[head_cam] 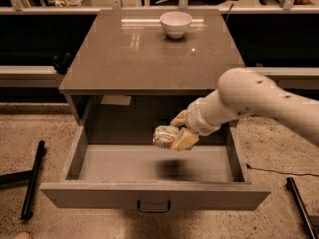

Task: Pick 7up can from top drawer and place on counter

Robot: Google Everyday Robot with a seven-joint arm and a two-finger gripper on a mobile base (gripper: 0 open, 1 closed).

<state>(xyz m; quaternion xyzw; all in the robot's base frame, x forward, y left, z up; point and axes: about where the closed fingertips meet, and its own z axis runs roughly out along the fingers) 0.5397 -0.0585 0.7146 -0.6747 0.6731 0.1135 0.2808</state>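
Note:
The 7up can, silvery with a green band and dented sides, lies sideways in my gripper, which is shut on it. The can hangs above the floor of the open top drawer, with its shadow on the drawer bottom below it. My white arm reaches in from the right. The glossy grey-brown counter is above and behind the gripper.
A white bowl stands at the back of the counter. The drawer's dark handle is at the front panel's middle. Black bars lie on the speckled floor at the left and right.

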